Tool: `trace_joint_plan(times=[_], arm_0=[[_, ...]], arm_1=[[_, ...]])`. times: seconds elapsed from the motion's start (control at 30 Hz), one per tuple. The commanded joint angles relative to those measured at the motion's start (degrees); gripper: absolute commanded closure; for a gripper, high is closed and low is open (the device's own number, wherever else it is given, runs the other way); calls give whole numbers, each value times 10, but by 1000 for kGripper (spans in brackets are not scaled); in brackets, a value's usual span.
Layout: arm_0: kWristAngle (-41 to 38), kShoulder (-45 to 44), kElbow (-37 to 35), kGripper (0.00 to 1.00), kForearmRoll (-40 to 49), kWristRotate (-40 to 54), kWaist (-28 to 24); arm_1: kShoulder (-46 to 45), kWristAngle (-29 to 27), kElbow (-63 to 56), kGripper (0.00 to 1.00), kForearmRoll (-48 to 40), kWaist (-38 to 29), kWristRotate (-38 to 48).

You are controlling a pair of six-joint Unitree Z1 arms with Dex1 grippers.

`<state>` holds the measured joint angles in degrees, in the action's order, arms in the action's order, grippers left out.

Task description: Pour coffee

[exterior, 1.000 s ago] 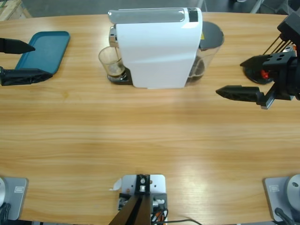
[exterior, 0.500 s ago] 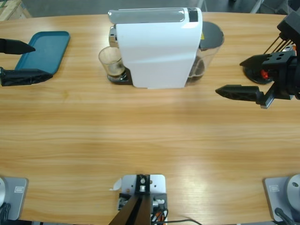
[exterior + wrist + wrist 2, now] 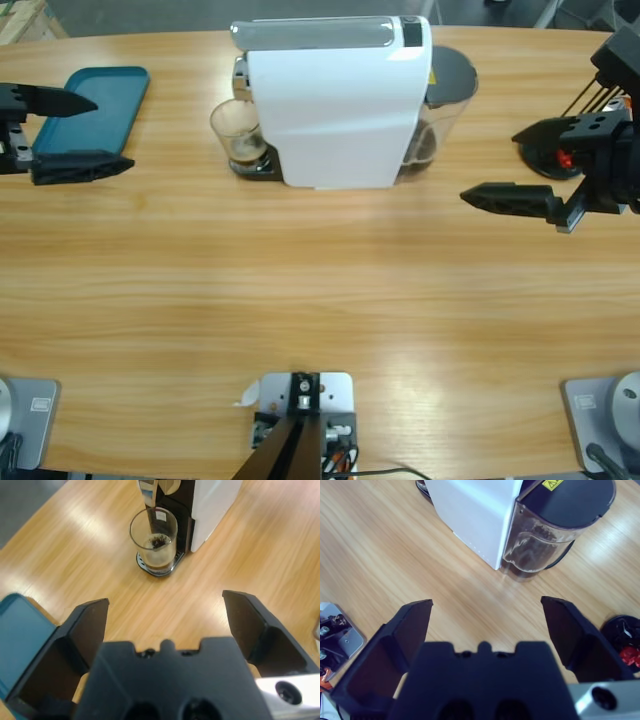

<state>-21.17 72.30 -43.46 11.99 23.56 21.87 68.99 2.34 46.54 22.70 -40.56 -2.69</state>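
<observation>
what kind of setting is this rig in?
Probably a lab or workshop test bench, not a kitchen: a long wooden table carrying a white coffee machine, a glass under its spout and a teal tray, with both arms' grippers open.

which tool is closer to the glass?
Left. The left tool sits off the glass's side by the tray; the right tool is beyond the machine.

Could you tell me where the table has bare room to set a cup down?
The wide wooden table in front of the coffee machine is bare between the left gripper and right gripper. It is crowded at the glass and the teal tray.
</observation>
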Motion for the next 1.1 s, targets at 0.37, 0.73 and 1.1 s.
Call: trace_joint_plan(times=[0.37, 0.73, 1.1], arm_0=[[-80, 161, 31, 4, -150, 88, -5], [-88, 229, 15, 4, -217, 86, -4], [-93, 277, -14, 4, -238, 79, -5]], arm_1=[[30, 8, -6, 0, 5, 1, 13], [62, 18, -7, 0, -13, 1, 13], [95, 21, -8, 0, -37, 3, 13]])
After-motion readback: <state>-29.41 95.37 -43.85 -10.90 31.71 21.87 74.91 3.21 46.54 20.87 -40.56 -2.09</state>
